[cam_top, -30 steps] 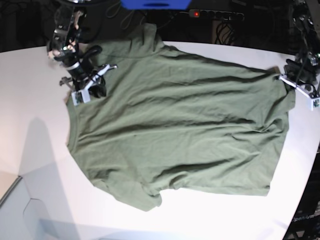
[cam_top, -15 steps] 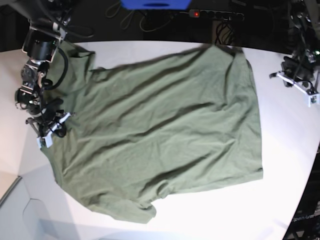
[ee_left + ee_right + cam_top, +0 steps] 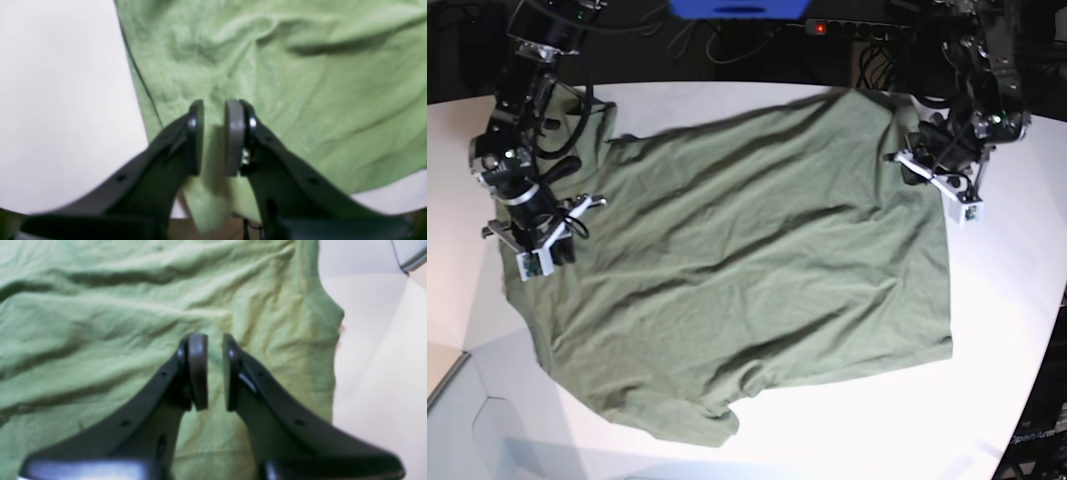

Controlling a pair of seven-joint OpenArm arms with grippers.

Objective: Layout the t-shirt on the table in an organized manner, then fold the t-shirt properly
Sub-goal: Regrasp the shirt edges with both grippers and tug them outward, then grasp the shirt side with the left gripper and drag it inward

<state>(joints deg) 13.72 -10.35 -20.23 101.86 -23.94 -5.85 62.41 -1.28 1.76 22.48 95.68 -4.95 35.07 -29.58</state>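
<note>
Both arms have moved in over the t-shirt (image 3: 757, 260) since earlier. Left gripper (image 3: 215, 136) and right gripper (image 3: 215, 371) hover with jaws narrowly apart, green cloth beneath them, white desk (image 3: 1007, 330) beside.

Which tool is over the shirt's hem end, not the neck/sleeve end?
The left tool, on the base view's right, over the t-shirt's straight hem. The right tool sits at the sleeve end.

Base view: high above, looking steeply down on the whole tabletop (image 3: 757, 440), both arms and the spread t-shirt (image 3: 747, 270). Left wrist view: mounted just behind the left tool (image 3: 213, 136), looking along its fingers, very close to cloth and a strip of tabletop. Right wrist view: same mounting behind the right tool (image 3: 215, 371). All three views share the t-shirt.
</note>
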